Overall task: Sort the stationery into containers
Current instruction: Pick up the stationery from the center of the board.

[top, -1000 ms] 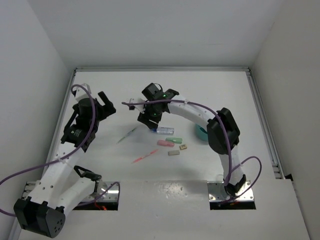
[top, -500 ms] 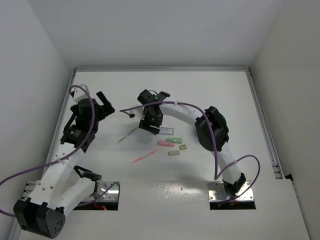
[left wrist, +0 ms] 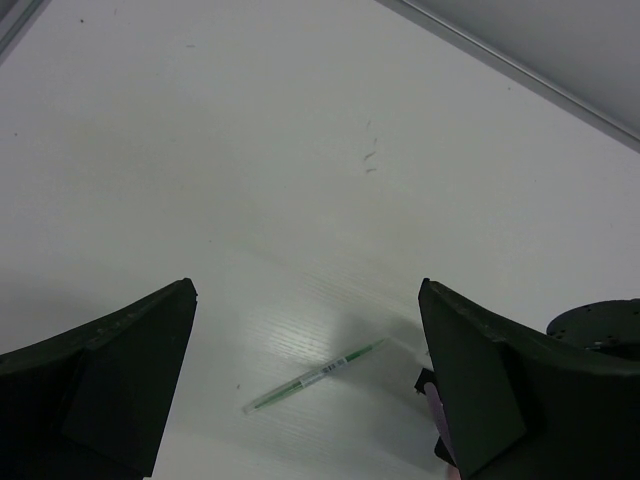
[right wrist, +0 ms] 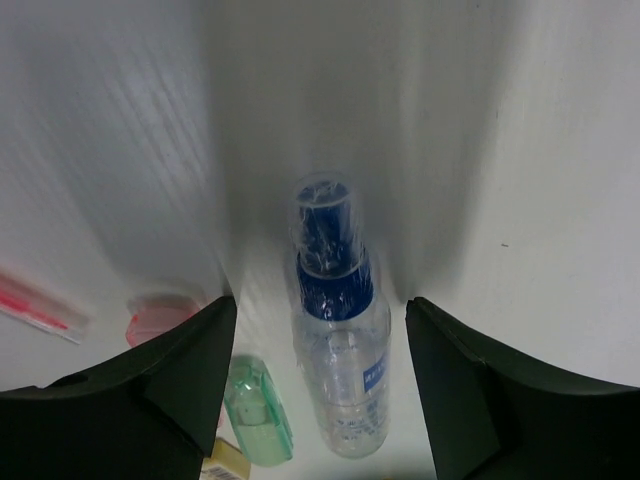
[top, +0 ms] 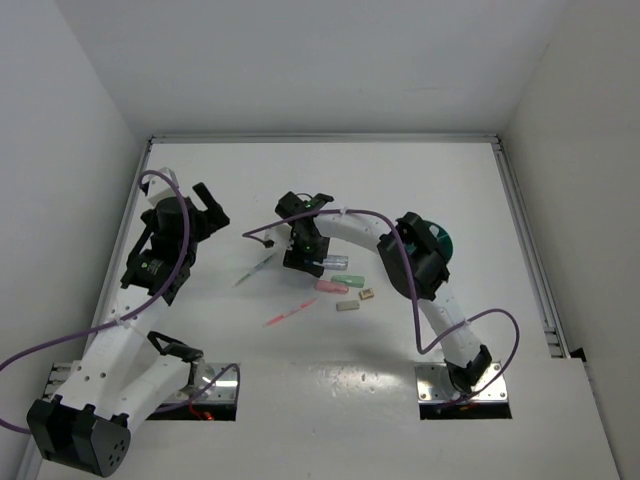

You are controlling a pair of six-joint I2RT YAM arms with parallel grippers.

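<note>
A small clear bottle with a blue cap lies on the table, and my right gripper is open and low over it, one finger on each side. In the top view this gripper is at the bottle's left end. Beside the bottle lie a green stick, a pink stick, a tan block and a pink pen. A grey block lies nearby. A thin green pen lies below my open, empty left gripper. The teal cup stands at the right, partly behind the right arm.
The table's raised edge runs along the back, and white walls close in both sides. The right arm's elbow hangs over the table just left of the cup. Purple cables loop beside both arms.
My right gripper has moved down onto the bottle. The right arm's elbow swung left and uncovered the teal cup. The left arm has barely moved.
</note>
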